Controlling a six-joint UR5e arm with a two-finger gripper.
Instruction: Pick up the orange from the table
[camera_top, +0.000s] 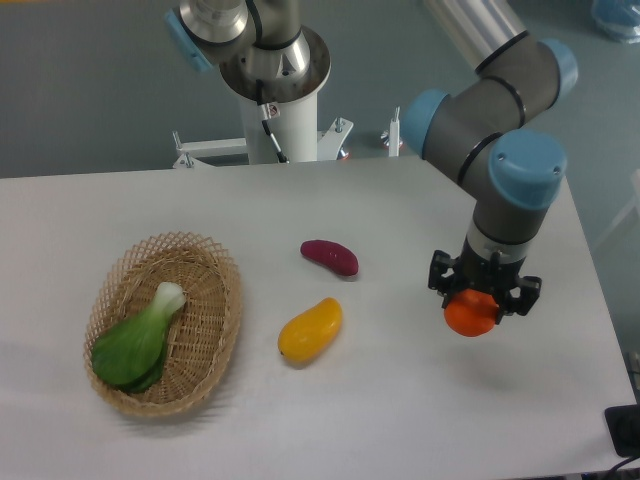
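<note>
One oval wicker basket (222, 330) with one leafy green bok choy (135, 343) nearest on the matte white worktop (380, 410). One smooth yellow mango (310, 331). Claw (482, 300) clamped on the one round glossy orange (470, 315), at the worktop's right. One purple sweet potato (330, 256) farther back.

Built of thick grey tube segments (468, 118) joined by rounded elbows, each capped in light blue (527, 168). Upper link in bright polished silver (470, 20). Wrist section dark grey with a pale band, ending in a small black tool (484, 296) with stubby angular fingers. Base column white (283, 125) under a wide shiny metal collar (275, 60), with a thin black cable and a small red-marked connector running down its front. White bracket feet with bolts at the foot.
</note>
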